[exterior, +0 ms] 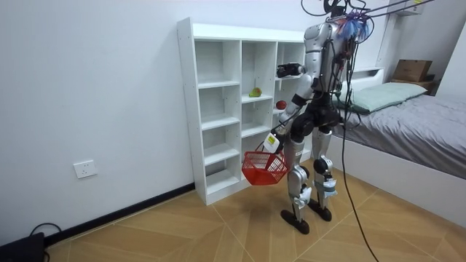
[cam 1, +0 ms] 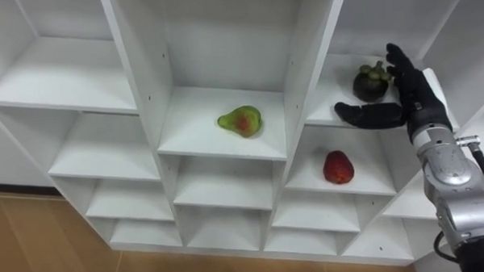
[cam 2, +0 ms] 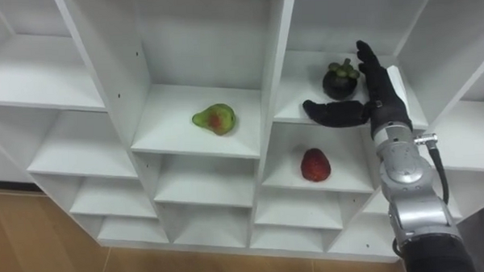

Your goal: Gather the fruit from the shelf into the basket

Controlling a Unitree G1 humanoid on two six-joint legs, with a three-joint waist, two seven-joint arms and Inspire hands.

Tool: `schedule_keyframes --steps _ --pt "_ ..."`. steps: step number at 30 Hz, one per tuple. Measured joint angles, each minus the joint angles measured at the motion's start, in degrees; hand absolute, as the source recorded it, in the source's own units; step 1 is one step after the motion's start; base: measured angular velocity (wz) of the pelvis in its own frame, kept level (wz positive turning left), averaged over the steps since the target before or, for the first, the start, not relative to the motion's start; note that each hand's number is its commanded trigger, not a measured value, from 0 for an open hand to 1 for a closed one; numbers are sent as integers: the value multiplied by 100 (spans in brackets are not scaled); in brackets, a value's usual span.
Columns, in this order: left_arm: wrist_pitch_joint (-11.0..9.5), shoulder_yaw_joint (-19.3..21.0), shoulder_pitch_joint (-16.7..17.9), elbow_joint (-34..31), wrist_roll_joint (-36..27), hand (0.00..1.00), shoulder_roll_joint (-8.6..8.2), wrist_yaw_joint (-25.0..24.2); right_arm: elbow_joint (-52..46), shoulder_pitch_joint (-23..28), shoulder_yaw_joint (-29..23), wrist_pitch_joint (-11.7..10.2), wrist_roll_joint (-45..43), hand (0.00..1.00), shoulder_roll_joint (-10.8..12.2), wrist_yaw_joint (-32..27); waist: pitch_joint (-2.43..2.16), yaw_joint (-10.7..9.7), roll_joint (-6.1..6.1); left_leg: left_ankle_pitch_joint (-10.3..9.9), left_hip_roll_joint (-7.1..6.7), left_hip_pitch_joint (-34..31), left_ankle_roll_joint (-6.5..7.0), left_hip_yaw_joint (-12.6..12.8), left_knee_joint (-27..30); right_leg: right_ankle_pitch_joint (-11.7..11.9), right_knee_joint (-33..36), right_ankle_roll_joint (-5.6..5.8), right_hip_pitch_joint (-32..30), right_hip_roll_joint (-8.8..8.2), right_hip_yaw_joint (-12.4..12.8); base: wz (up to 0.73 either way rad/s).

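In the room view a red basket hangs from the left hand; how it grips I cannot tell. In the white shelf unit, a green pear-shaped fruit lies in the middle compartment. A red fruit lies lower to its right. Above it sits a mangosteen, and the right hand is spread, holding nothing, just beside it.
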Motion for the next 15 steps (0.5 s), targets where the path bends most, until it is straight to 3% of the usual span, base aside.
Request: schedule_keyframes --steps 1,3,10,15 --pt "0 -4 2 -18 0 100 0 -4 12 0 1 -5 -5 65 -3 12 -6 -13 8 0 -1 -4 0 -5 7 0 1 0 2 0 -3 0" --pt "0 -12 2 -48 0 100 0 -14 28 0 2 -7 -25 100 -25 70 -18 -21 19 0 -2 -6 0 -10 11 0 2 0 7 0 -4 0" --pt "1 -105 14 -109 1 100 28 -21 49 0 48 -11 -104 100 -227 89 -52 -10 -32 0 0 5 0 -9 7 0 2 0 20 1 -1 0" --pt "1 -128 9 -113 0 100 58 -21 54 -4 33 -20 -208 100 -265 28 -35 -17 -63 0 1 23 0 -8 -4 0 2 0 32 2 1 0"
